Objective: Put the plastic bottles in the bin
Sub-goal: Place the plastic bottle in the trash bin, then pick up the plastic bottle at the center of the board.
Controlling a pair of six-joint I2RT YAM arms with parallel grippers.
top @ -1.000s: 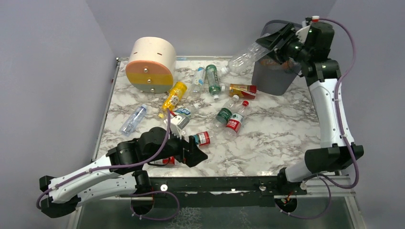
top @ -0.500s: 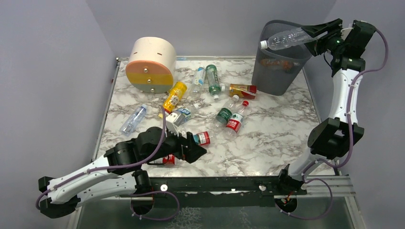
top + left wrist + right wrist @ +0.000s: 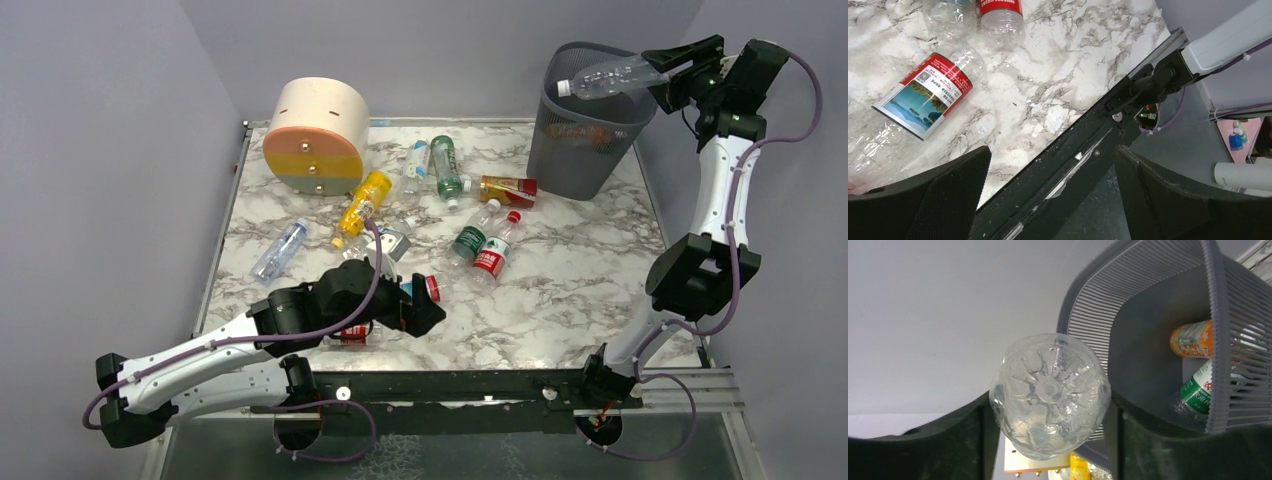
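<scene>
Clamped in right hand [image 3: 668,70], far right, over dark grey mesh bin [image 3: 575,150] for release: clear plastic bottle [image 3: 605,76] (left hand [image 3: 1052,175] spread wide, empty).

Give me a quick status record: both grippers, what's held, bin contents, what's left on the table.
right gripper: shut on clear bottle, gripped at its base
clear bottle position: lying level above the bin rim, cap end over the opening, not released
bin contents: orange-labelled bottle, green-labelled bottle; more may be hidden
left gripper: open, empty, low over the near edge of the table
nearest to left gripper: red-labelled bottle, lying outside the fingers
left on table: roughly ten, including a yellow bottle
</scene>
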